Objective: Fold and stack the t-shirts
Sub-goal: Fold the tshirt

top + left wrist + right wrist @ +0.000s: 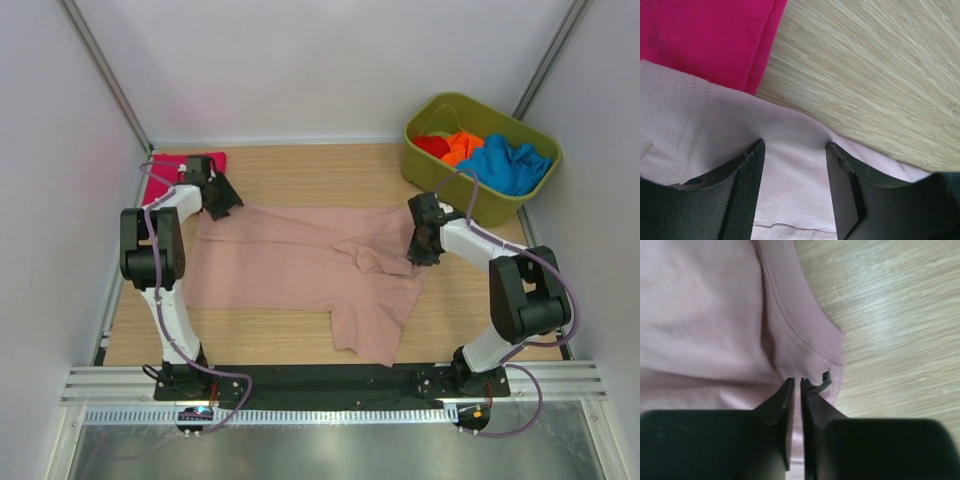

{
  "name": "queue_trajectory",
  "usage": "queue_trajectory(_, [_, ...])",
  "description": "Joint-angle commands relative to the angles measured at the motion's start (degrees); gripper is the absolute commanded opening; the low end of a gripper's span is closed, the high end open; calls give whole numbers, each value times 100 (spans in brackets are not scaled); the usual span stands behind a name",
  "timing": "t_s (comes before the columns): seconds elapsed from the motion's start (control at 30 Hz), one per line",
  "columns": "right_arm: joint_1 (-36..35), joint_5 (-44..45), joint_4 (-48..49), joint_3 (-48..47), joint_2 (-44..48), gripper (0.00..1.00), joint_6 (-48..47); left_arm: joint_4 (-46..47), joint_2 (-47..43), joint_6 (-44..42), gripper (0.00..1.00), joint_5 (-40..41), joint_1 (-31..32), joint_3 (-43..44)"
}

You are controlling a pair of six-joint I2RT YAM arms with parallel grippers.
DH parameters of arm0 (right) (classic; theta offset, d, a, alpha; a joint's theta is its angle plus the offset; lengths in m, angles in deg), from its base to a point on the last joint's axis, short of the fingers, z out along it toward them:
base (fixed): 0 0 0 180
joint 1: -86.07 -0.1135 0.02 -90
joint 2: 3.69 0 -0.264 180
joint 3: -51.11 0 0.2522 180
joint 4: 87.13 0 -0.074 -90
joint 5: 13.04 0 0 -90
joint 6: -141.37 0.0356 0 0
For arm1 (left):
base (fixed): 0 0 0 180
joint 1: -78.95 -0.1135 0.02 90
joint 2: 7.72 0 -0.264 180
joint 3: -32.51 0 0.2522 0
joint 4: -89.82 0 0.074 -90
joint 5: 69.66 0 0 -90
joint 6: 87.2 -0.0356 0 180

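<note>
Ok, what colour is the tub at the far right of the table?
The tub is olive green, clearest in the top external view.

Robot lab test cell
Plain white panel walls [320, 60] on grey metal struts [103, 65] box in a light wooden tabletop [310, 170]; two white-and-black robot arms [170, 320] bolt to a black base plate [320, 378] beside ribbed aluminium rails [100, 384]
</note>
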Motion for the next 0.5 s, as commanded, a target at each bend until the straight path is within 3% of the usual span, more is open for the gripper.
queue_trajectory(0.0, [96, 119, 447, -207, 319, 22, -215, -460, 110, -218, 56, 319, -55, 52])
queue_trajectory(0.13, [351, -187, 884, -725, 338, 43, -576, -741, -198, -420, 58, 415, -54, 315])
queue_trajectory(0.47, [931, -1435, 1914, -1491, -857, 52, -893, -1128, -181, -500, 59, 485, -55, 430])
